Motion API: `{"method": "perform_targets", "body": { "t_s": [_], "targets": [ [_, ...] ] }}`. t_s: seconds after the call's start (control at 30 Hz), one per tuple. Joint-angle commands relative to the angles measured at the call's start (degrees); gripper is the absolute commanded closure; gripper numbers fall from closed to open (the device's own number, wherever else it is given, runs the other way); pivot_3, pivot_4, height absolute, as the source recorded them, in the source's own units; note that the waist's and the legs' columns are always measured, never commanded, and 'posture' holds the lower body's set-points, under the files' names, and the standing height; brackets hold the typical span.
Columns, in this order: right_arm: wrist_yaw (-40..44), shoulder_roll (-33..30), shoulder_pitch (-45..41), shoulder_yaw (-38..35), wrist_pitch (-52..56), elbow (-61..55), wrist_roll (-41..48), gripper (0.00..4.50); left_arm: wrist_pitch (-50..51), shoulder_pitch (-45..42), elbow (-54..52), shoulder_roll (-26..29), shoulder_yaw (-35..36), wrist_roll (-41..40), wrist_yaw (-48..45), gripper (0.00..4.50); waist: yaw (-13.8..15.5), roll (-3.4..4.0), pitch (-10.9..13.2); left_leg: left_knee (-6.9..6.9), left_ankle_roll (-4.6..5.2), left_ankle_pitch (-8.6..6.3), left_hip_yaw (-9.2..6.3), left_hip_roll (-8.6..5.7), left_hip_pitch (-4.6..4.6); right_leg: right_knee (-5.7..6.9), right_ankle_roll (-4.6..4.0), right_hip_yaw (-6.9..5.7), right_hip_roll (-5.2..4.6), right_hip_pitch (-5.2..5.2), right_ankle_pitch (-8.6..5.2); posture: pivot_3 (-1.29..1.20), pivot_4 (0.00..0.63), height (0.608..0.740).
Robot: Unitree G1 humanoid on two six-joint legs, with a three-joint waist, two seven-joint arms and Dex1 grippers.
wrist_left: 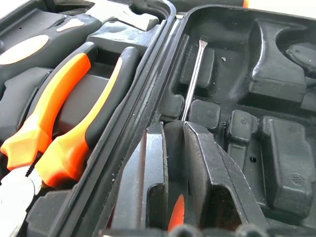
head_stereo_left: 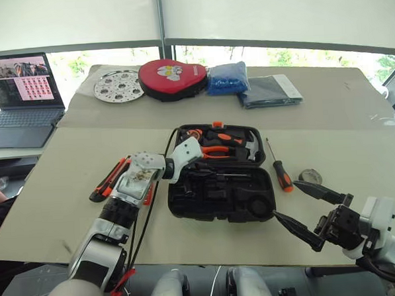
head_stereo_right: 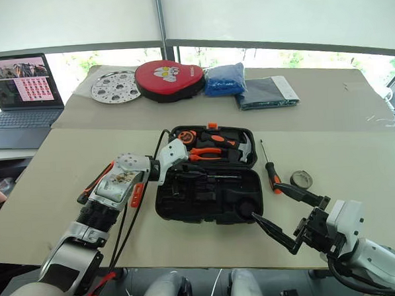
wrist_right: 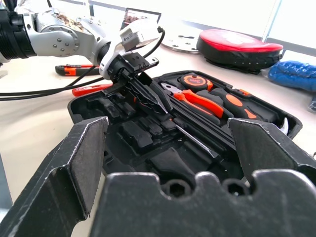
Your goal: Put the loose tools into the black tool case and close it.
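Note:
The black tool case (head_stereo_left: pixel 187 203) lies open mid-table, its far half holding pliers (head_stereo_left: pixel 217 150), a hammer and a tape measure. My left gripper (wrist_left: pixel 174 126) reaches into the near half from the left. Its fingers (wrist_left: pixel 210 173) are closed to a narrow gap on a screwdriver (wrist_left: pixel 193 74), whose shaft lies along a moulded slot. Left of the case lie an orange-black utility knife (head_stereo_left: pixel 108 180) and a slim orange tester pen (head_stereo_left: pixel 147 194). Right of the case lie a second screwdriver (head_stereo_left: pixel 282 178) and a small tape roll (head_stereo_left: pixel 310 177). My right gripper (head_stereo_left: pixel 286 198) hovers open at the case's near right corner, holding nothing.
Along the table's far side sit a perforated metal disc (head_stereo_left: pixel 118 86), a red round pouch (head_stereo_left: pixel 170 78), a blue bag (head_stereo_left: pixel 227 78) and a grey packet (head_stereo_left: pixel 271 91). A laptop (head_stereo_left: pixel 19 97) stands on a side desk at the left. The table's front edge runs just behind my right gripper.

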Motion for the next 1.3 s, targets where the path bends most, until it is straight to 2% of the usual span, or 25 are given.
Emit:
{"method": "perform_targets", "body": {
  "t_s": [0.03, 0.13, 0.2, 0.27, 0.3, 0.43, 0.57, 0.6, 0.67, 0.8, 0.87, 0.93, 1.03, 1.17, 1.3],
  "targets": [
    [-0.56, -0.09, -0.19, -1.13, 0.30, -1.76, 0.54, 0.00, 3.95, 1.18, 2.71, -0.61, -2.58, 2.13, 0.70, 3.81, 0.07, 0.04, -0.11, 0.00, 0.01, 0.00, 0.00, 0.00, 0.03, 0.00, 0.00, 0.00, 0.00, 0.02, 0.00, 0.00, 0.150, 0.740],
    [-0.63, -0.14, -0.56, -1.25, 0.42, -1.56, 0.55, 0.00, 4.80, 1.30, 2.54, -0.87, -2.51, 1.86, 0.70, 3.81, 0.21, 0.15, -0.25, 0.00, 0.05, -0.03, 0.00, 0.00, 0.08, 0.00, 0.00, 0.00, -0.02, 0.08, 0.00, 0.00, 0.150, 0.740],
    [-0.67, -0.05, -0.72, -1.47, 0.26, -1.37, 0.52, 0.00, 0.36, 2.23, 1.70, -0.67, -1.56, 1.09, 0.05, 3.81, 0.27, 0.21, -0.30, 0.00, 0.06, -0.04, 0.00, 0.00, 0.09, 0.00, 0.00, 0.01, -0.02, 0.09, 0.00, 0.00, 0.150, 0.740],
    [-1.06, 0.21, -0.76, -2.29, -0.08, -1.18, 0.59, 0.00, -12.20, 3.06, 0.91, -2.25, 3.20, -2.47, 0.17, 3.81, 0.29, 0.27, -0.33, -0.01, 0.06, -0.04, 0.01, 0.00, 0.09, -0.01, 0.00, 0.03, -0.03, 0.08, 0.00, 0.00, 0.150, 0.740],
    [-1.32, 0.30, -0.62, -3.09, -0.07, -1.09, 0.95, 0.00, -14.94, 3.21, 0.34, -2.99, 5.96, -4.78, 0.26, 3.81, 0.31, 0.27, -0.33, -0.02, 0.07, -0.05, 0.03, 0.00, 0.06, -0.02, 0.00, 0.07, -0.06, 0.00, 0.00, 0.00, 0.150, 0.740],
    [-1.22, 0.63, 2.09, -7.53, 0.01, 0.18, 2.54, 0.00, -16.95, 5.52, -3.92, -0.04, 12.53, -12.59, -5.70, 3.81, 0.37, 0.22, -0.27, 0.08, 0.03, -0.02, -0.03, 0.03, -0.41, 0.01, -0.04, -0.03, -0.07, -0.39, 0.05, 0.00, 0.150, 0.740],
    [0.07, 1.84, 6.62, -11.94, -1.17, 2.91, 2.33, 0.00, -18.84, 9.36, -9.61, 5.75, 17.22, -17.35, -10.34, 2.77, 0.18, 0.27, -0.28, -0.03, -0.02, 0.01, -0.06, 0.04, -0.27, -0.03, -0.06, -0.09, -0.06, -0.29, 0.03, 0.00, 0.150, 0.740],
    [0.31, 2.18, 7.50, -12.70, -1.65, 3.53, 1.94, 0.00, -18.83, 10.31, -11.08, 7.18, 18.03, -18.12, -11.04, 2.24, 0.08, 0.30, -0.27, -0.04, -0.02, 0.00, -0.04, 0.04, -0.23, -0.05, -0.06, -0.08, -0.06, -0.27, 0.03, 0.00, 0.150, 0.740],
    [0.36, 3.80, 9.82, -14.79, -3.53, 6.25, 0.14, 0.00, -19.46, 13.80, -13.92, 11.47, 21.00, -19.24, -12.39, 1.68, -0.16, 0.32, -0.26, -0.05, -0.01, 0.00, -0.04, 0.04, -0.22, -0.07, -0.06, -0.07, -0.07, -0.24, 0.03, 0.00, 0.150, 0.740],
    [-0.61, 6.04, 11.83, -16.38, -5.28, 8.76, -2.03, 0.00, -21.55, 21.09, -16.15, 16.45, 25.22, -22.24, -16.01, 0.11, -0.57, 0.37, -0.23, -0.11, -0.02, -0.01, -0.04, 0.08, -0.17, -0.07, -0.07, -0.05, -0.09, -0.25, 0.01, 0.00, 0.150, 0.740],
    [-0.64, 6.31, 12.84, -16.08, -5.14, 8.60, -2.93, 0.00, -22.37, 24.79, -16.94, 18.30, 26.66, -22.83, -17.26, 0.04, -0.73, 0.41, -0.22, -0.11, -0.03, -0.02, -0.04, 0.08, -0.15, -0.07, -0.08, -0.02, -0.13, -0.26, 0.00, 0.00, 0.150, 0.740],
    [-9.51, 3.97, 12.63, -15.14, 5.51, 5.12, -8.02, 0.00, -19.40, 29.33, -19.94, 19.42, 29.03, -25.80, -16.79, 0.04, -0.89, 0.46, -0.21, -0.13, -0.03, -0.02, -0.04, 0.09, -0.12, -0.07, -0.08, 0.02, -0.15, -0.25, 0.00, 0.00, 0.150, 0.740],
    [-15.43, -3.38, 2.77, -10.91, 18.90, -0.09, -6.37, 0.00, -14.91, 34.52, -24.06, 21.05, 30.11, -30.30, -18.30, 0.04, -1.78, 0.49, -0.15, -0.16, -0.14, -0.04, 0.01, 0.16, -0.12, -0.04, -0.14, 0.15, -0.25, -0.36, -0.02, 0.00, 0.150, 0.740],
    [-18.60, -13.19, -12.88, -5.26, 38.02, 2.07, -2.78, 0.00, -13.23, 35.82, -27.04, 20.87, 30.94, -32.14, -16.78, 0.04, -1.74, 0.66, -0.02, -0.15, -0.20, 0.09, 0.02, 0.15, -0.03, -0.05, -0.61, 0.26, -0.17, -0.33, -0.14, 0.00, 0.150, 0.740],
    [-20.04, -17.71, -26.62, 2.94, 49.80, 7.50, -2.97, 0.00, -13.32, 35.34, -28.54, 19.75, 30.79, -32.47, -15.09, 0.04, -0.53, 0.66, -0.01, -0.19, -0.21, 0.10, -0.04, 0.15, -0.10, -0.03, -0.55, 0.00, 0.00, -0.33, -0.13, 0.00, 0.150, 0.740]
  ]
}}
